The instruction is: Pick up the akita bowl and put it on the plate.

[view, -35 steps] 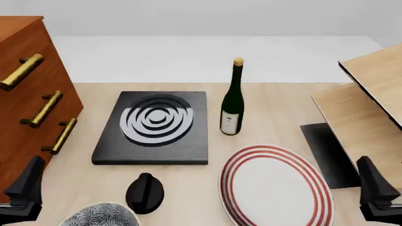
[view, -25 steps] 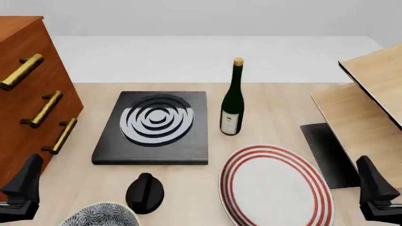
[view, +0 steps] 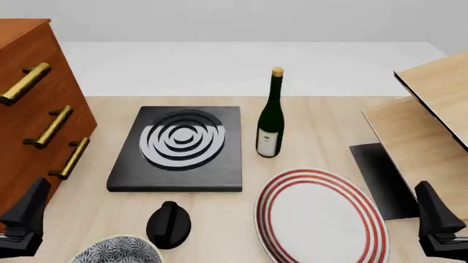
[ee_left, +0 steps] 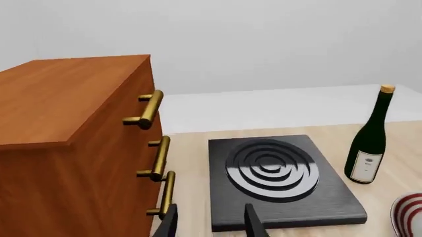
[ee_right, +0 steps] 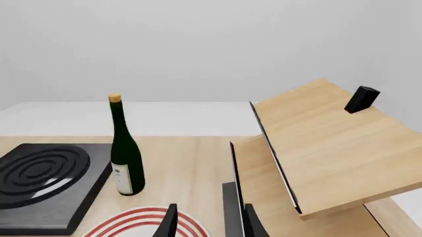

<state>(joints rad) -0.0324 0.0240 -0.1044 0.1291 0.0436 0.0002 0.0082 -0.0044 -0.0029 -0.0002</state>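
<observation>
1. The plate (view: 320,216), white with red rings, lies bare on the table (view: 329,126) at the near right; nothing rests on it.
2. The bowl (view: 117,250), patterned black and white, sits at the near left edge of the front view; its inside shows only the pattern.
3. The left gripper (view: 22,222) hangs just left of the bowl, apart from it. Its fingers (ee_left: 252,222) stand a little apart in the left wrist view and hold nothing.
4. The right gripper (view: 440,224) hangs just right of the plate, far from the bowl. Its fingers (ee_right: 170,222) are likewise slightly parted and empty.
5. A black knob (view: 169,223) lies between bowl and plate, beside the bowl.
6. The stove (view: 179,147) and the bottle (view: 271,118) stand farther back; a wooden cabinet (view: 33,109) is at the left.
7. The bowl's near half is cut off by the frame, and neither wrist view shows it.
</observation>
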